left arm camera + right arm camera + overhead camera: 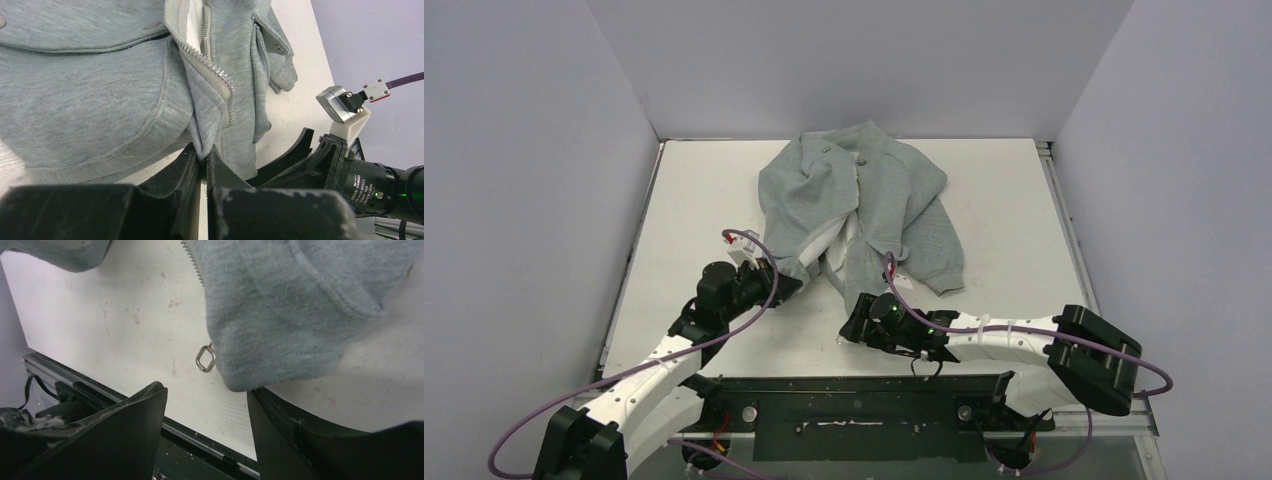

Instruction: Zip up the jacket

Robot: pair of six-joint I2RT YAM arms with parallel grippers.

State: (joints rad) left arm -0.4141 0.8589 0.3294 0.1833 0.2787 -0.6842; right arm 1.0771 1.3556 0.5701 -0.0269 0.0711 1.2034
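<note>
The light grey jacket (864, 190) lies rumpled on the white table, front open, with white lining showing between the panels. My left gripper (792, 282) is shut on the bottom corner of one front panel; in the left wrist view the fabric (150, 90) is pinched between the jaws (205, 157), and zipper teeth (212, 70) run along that edge. My right gripper (854, 322) is open at the bottom corner of the other panel. In the right wrist view that hem corner (280, 340) lies just ahead of the open jaws (206, 390), with a metal zipper pull ring (205, 358) beside it.
The white table (1024, 250) is walled on three sides. A black rail (864, 385) runs along the near edge and shows just below the right fingers (200, 440). The right arm's fingers (295, 155) and its wrist camera (345, 105) sit close to the left gripper.
</note>
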